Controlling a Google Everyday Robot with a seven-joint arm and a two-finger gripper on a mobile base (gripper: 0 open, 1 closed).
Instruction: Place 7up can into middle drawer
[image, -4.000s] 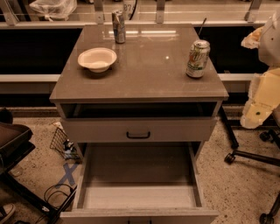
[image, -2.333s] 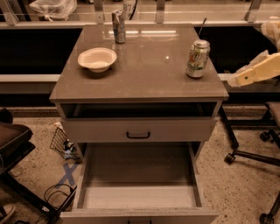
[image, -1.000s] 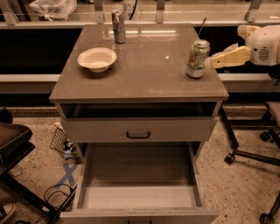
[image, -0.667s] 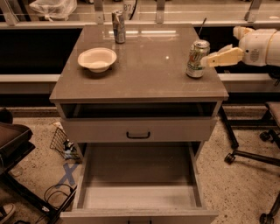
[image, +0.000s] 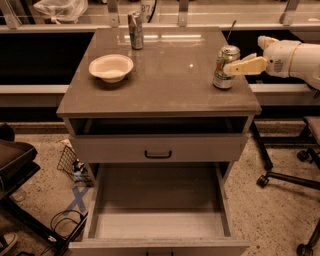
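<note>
Here, a grey-brown square cabinet worktop (image: 165, 75) fills the scene. Beneath it the wide, deep grey-beige middle drawer (image: 160, 225) stands pulled right out, its pale floor showing. Between the two sits a shallower drawer with a flat front and black handle (image: 158, 150), shut. A white robot arm (image: 292, 57) extends in from the right edge.

On the worktop rest a cream round bowl (image: 111, 67) at the left, the white-and-green 7up can (image: 222, 69) upright near the right front corner, and a slimmer dark silver can (image: 135, 30) at the back. The cream-coloured pincer (image: 240, 66) is level with the 7up can's upper half, its tip at the can's right side. It is open.

The step in hand appears to be the approach for the grasp. The next move likely calls for a firm hold around the can's body, then a lift and a carry down into the open drawer.

The count: two drawers, two cans, one bowl, one arm.
</note>
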